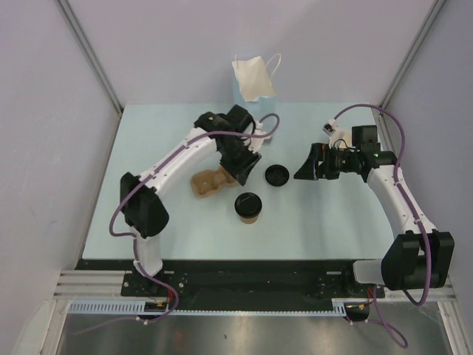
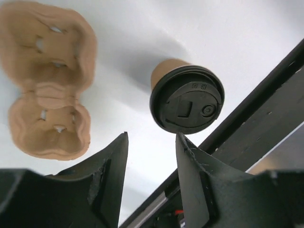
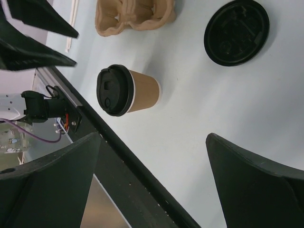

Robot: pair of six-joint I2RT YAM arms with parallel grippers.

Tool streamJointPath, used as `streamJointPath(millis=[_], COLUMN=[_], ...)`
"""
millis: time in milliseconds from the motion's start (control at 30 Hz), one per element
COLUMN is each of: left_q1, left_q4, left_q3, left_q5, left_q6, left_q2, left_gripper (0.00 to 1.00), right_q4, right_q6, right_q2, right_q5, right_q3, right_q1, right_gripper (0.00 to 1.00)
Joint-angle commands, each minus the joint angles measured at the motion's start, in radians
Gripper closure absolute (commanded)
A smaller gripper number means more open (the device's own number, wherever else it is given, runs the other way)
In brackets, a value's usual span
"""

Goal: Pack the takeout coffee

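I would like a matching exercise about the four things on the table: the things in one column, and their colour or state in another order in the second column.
Things:
1 cup
2 loose lid
3 carrier
4 bag

Colour or state:
a light blue, standing at the back
b brown, both hollows empty
c tan, closed, upright
d black, lying flat by itself

Pairs: 1-c, 2-d, 3-b, 4-a

Bright, even overhead light leaves a faint, soft shadow beside the lidded cup (image 1: 249,207) on the table (image 1: 332,222). In both wrist views the cup is sharp; in the left one the carrier is blurred.
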Motion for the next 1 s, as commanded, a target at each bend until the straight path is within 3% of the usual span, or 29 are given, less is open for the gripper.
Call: streamJointPath(millis=[0, 67, 100, 167, 233, 267, 333, 433, 467, 500, 600, 800, 967], left_q1=[0.099, 0.149, 0.166, 0.217, 0.269, 0.281, 0.303, 0.306, 0.306, 0.306, 0.304, 0.272, 0.249], left_q4=[0.137, 0.237, 0.365, 0.574, 0.722, 0.89, 1.041, 1.289, 1.406, 1.448, 1.578, 1.631, 1.577], left_q3=[-0.019, -0.141, -0.204, -0.417, -0.652, -0.736, -0.953, -1.148, -1.189, -1.221, -1.295, -1.294, -1.267], left_q5=[0.164, 0.277, 0.316, 0.437, 0.513, 0.551, 0.554, 0.594, 0.603, 0.6, 0.606, 0.657, 0.651], left_q6=[-0.001, -0.026, -0.039, -0.111, -0.261, -0.317, -0.474, -0.664, -0.717, -0.766, -0.921, -0.989, -0.971], left_q2=[-0.231, -0.332, -0.447, -0.55, -0.702, -0.757, -0.89, -0.955, -0.95, -0.94, -0.865, -0.721, -0.658], left_gripper=[0.5, 0.5, 0.41, 0.37, 0.37, 0.37, 0.37, 0.42, 0.46, 0.59, 0.7, 0.77, 0.8], right_q4=[0.084, 0.119, 0.133, 0.167, 0.199, 0.211, 0.257, 0.306, 0.315, 0.34, 0.389, 0.431, 0.42], right_q6=[0.007, 0.028, 0.04, 0.056, 0.073, 0.077, 0.108, 0.172, 0.189, 0.205, 0.255, 0.292, 0.285], right_q2=[-0.042, -0.051, -0.057, -0.056, -0.042, -0.037, -0.014, 0.035, 0.047, 0.058, 0.108, 0.187, 0.226], right_q5=[-0.07, -0.084, -0.087, -0.084, -0.071, -0.069, -0.074, -0.093, -0.103, -0.119, -0.158, -0.225, -0.235], right_q3=[0.004, 0.004, 0.004, 0.004, 0.004, 0.004, 0.0, -0.005, -0.005, -0.007, -0.013, -0.031, -0.04], right_q1=[0.007, 0.039, 0.059, 0.132, 0.215, 0.236, 0.273, 0.318, 0.329, 0.332, 0.349, 0.388, 0.438], right_gripper=[0.0, 0.0, 0.0, 0.0, 0.04, 0.06, 0.18, 0.38, 0.42, 0.49, 0.59, 0.74, 0.74])
